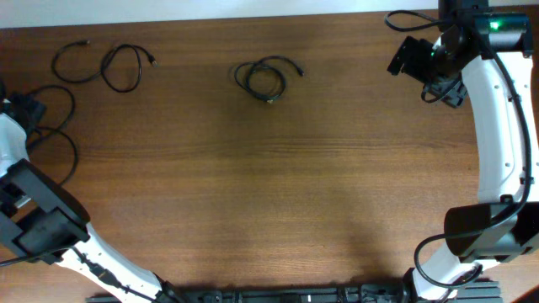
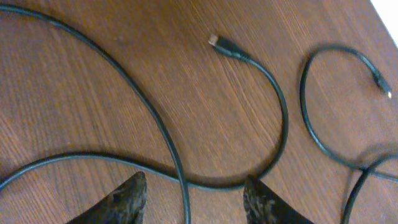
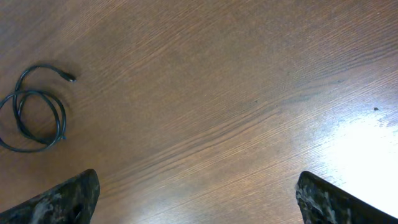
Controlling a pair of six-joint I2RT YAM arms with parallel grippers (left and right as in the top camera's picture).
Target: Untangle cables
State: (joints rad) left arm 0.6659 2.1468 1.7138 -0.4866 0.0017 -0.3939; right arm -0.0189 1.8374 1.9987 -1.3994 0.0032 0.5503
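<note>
Three thin black cables lie along the table's far side: a loop (image 1: 74, 64) at the far left, a second loop (image 1: 125, 67) beside it, and a small coiled cable (image 1: 265, 78) near the middle. My left gripper (image 1: 20, 109) is at the left edge, open, low over the table. In the left wrist view a black strand (image 2: 155, 124) runs between its fingertips (image 2: 194, 186), a cable with a plug tip (image 2: 219, 43) curves past, and another loop (image 2: 320, 127) lies to the right. My right gripper (image 1: 406, 57) is open and empty at the far right. Its view (image 3: 199, 186) shows the coiled cable (image 3: 34, 112) far off.
Loose black cable loops over the table by the left arm. The white right arm (image 1: 501, 126) runs along the right edge. A black rail (image 1: 278, 295) lines the table's front edge. The table is brown wood (image 1: 278, 185).
</note>
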